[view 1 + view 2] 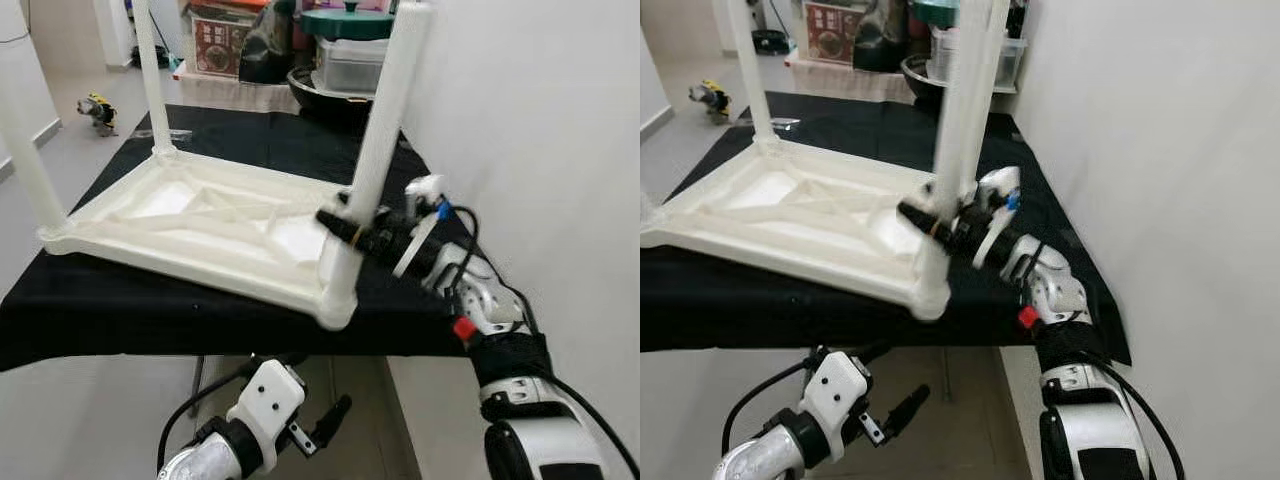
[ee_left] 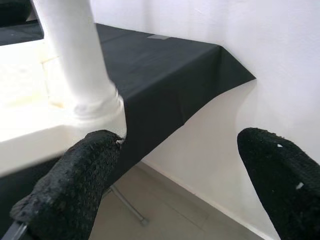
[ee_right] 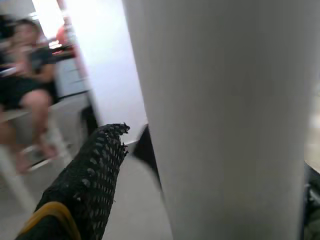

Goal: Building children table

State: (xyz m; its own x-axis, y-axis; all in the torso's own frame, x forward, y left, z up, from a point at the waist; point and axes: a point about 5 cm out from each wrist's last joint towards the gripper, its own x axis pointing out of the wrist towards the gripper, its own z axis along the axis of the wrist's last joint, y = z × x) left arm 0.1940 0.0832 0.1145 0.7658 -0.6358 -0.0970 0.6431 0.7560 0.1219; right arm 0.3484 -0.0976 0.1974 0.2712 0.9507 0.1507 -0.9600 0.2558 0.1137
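One white leg [image 1: 385, 110] stands in the near right corner of the upturned tabletop [image 1: 190, 225] on the black worktop [image 1: 120, 310]. My right claw [image 1: 335, 225] is open around that leg low down. My left claw [image 1: 325, 425] hangs released below the worktop's near edge.

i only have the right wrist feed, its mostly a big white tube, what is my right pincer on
Observer: The right pincer is around the near-right table leg, low down, just above its corner socket.
Operator: is the table upright
Observer: No, the white tabletop lies upside down on the black cloth, legs pointing up.
Operator: where is my left arm
Observer: The left pincer hangs below the cloth's front edge, open and holding nothing.
Operator: anything behind the table
Observer: Boxes and a dark pot are stacked at the far end, beside the white wall.
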